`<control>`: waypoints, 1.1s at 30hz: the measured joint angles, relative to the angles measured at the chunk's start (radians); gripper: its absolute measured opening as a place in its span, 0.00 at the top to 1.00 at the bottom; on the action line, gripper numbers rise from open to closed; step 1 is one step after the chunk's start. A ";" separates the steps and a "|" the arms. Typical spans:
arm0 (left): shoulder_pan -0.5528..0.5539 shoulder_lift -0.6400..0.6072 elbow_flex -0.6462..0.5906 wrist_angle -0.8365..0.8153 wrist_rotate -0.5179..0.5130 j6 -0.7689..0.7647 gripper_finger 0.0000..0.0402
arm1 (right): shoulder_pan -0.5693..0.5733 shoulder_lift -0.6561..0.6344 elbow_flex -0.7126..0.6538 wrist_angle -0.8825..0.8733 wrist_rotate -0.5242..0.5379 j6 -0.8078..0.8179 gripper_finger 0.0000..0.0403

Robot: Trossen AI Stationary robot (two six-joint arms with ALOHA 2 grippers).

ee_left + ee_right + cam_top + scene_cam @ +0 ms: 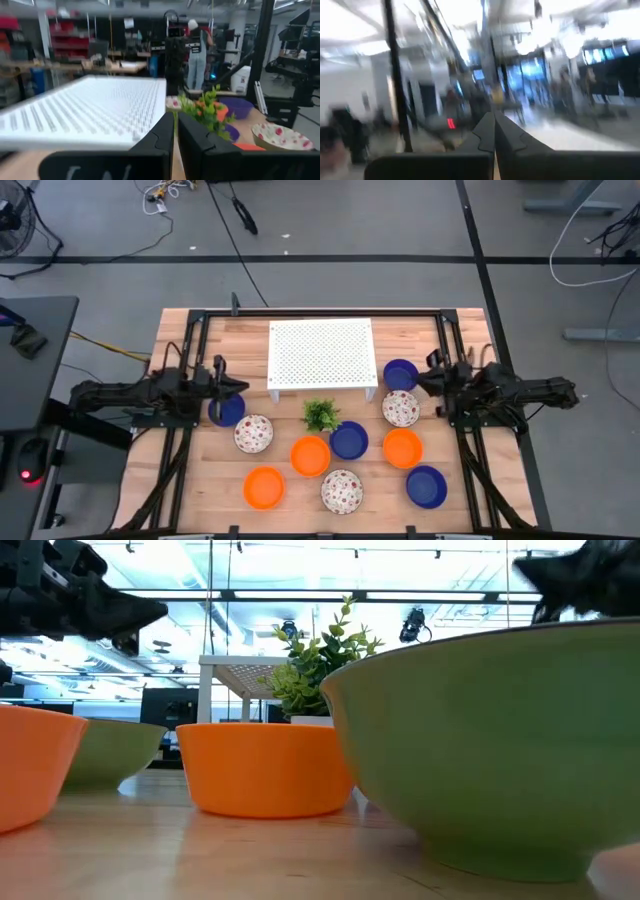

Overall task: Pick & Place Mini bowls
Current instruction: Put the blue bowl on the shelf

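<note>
Ten mini bowls rest on their bases on the wooden table in the high view: blue ones (227,412) (400,374) (349,440), orange ones (310,456) (402,448) (264,488) and speckled white ones (253,434) (400,408) (341,491), plus a further blue one (427,486). My left gripper (238,387) (175,137) is shut and hovers beside the left blue bowl, pointing toward the rack. My right gripper (424,381) (494,135) is shut and hovers beside the far right blue bowl. The low view shows both arms raised above the table.
A white perforated rack (322,354) (90,115) stands at the far middle of the table, with a small green plant (321,415) (205,107) in front of it. Black frame rails (190,350) run along both sides. A person (195,50) stands in the room beyond.
</note>
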 joint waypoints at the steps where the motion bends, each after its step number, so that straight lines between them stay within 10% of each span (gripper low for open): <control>1: 0.000 0.000 0.000 0.020 0.000 0.014 0.93 | 0.000 0.013 0.001 0.038 -0.034 -0.004 0.99; 13: 0.000 0.000 0.000 0.042 0.007 0.001 0.93 | 0.063 0.424 0.156 0.129 -0.116 -0.009 0.99; 33: 0.000 0.000 0.000 0.045 0.007 -0.076 0.93 | 0.144 1.197 0.804 -0.671 -0.024 -0.225 0.75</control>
